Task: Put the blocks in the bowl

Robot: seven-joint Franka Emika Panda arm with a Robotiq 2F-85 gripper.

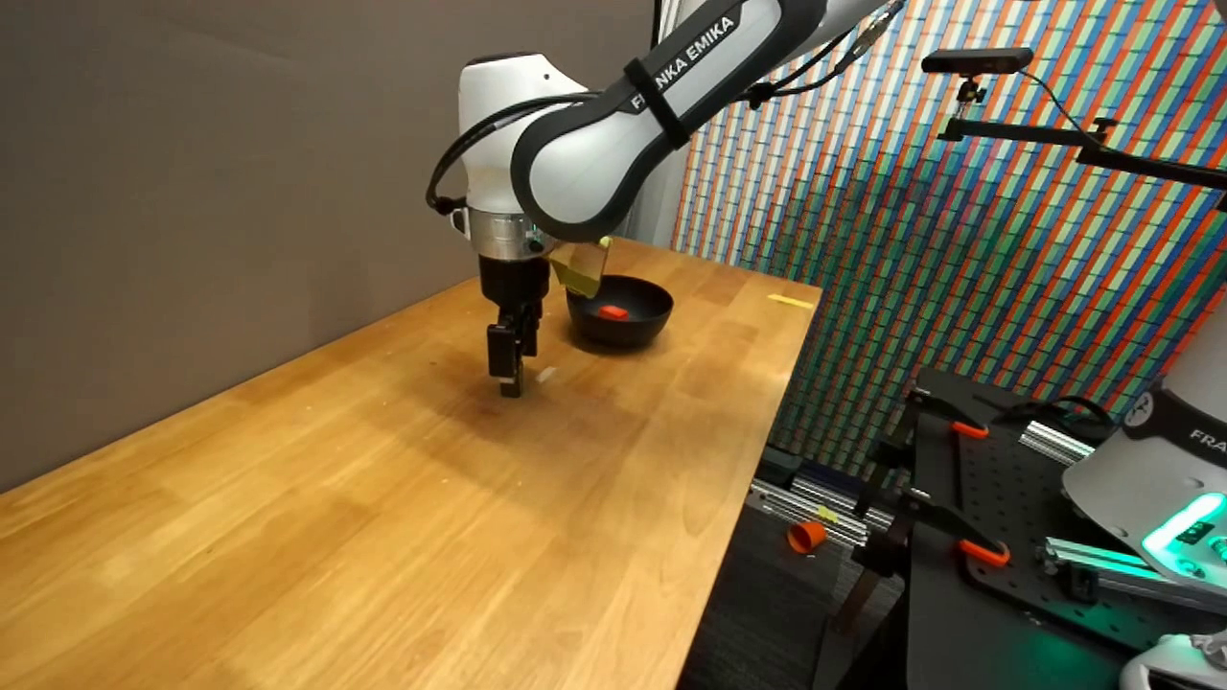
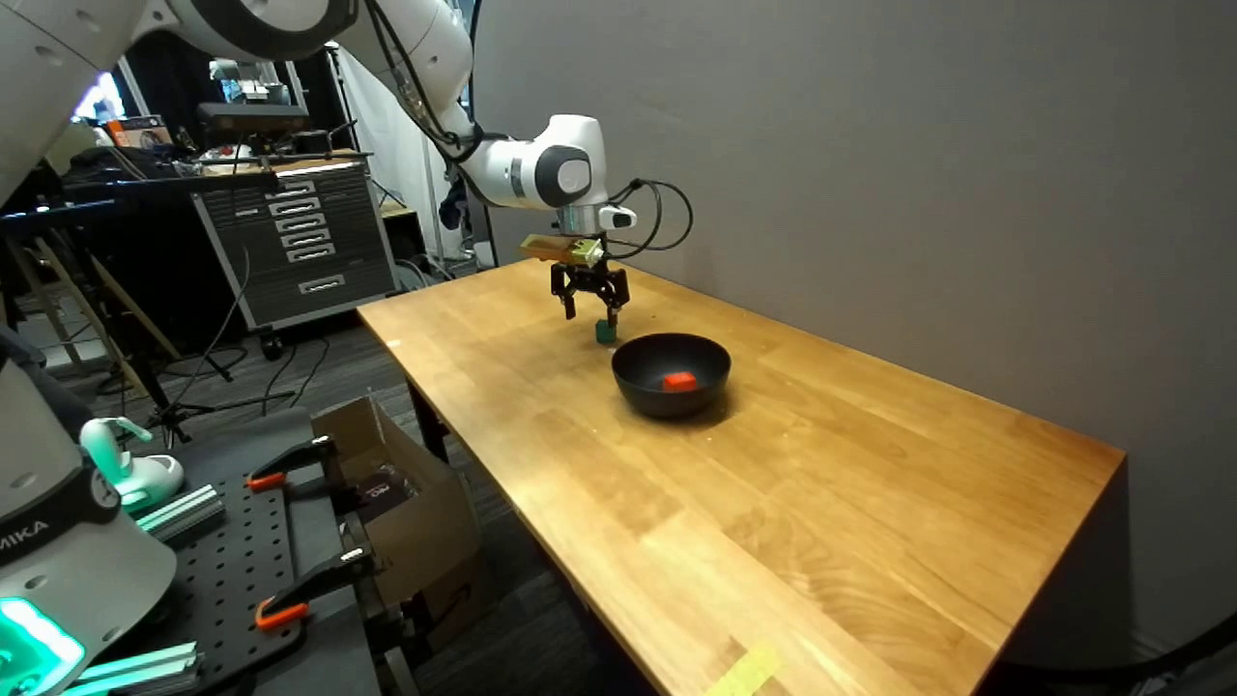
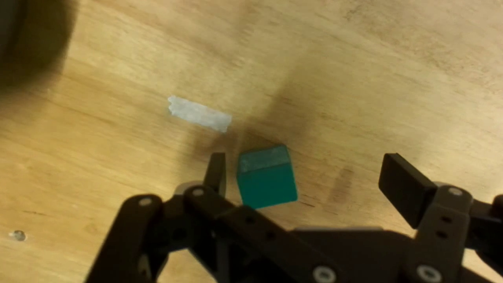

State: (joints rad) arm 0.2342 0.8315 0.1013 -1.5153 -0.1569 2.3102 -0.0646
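Parted fingers [image 3: 406, 190] flank green block [image 3: 267, 181]; red block [image 2: 679, 382] sits in bowl [image 2: 667, 353]

The fingers stand wide apart over the counter [image 2: 870, 483], one to each side of the green block; their tips do not touch the counter. The green block itself rests on the counter, off-centre in the gap — in the wrist view it is just beside one finger, with a sliver of bare wood between, and well apart from the other. Near it lies a short white strip [image 3: 199, 114], flat on the counter. The red block is inside the bowl in both exterior views, and the bowl stands upright on the counter — near the fingers, but apart from them. The last section of the white arm [image 1: 585, 172] points straight down. A yellow strip [image 2: 749, 669] lies at one end of the counter, and a grey wall [image 2: 870, 193] runs along its long side.
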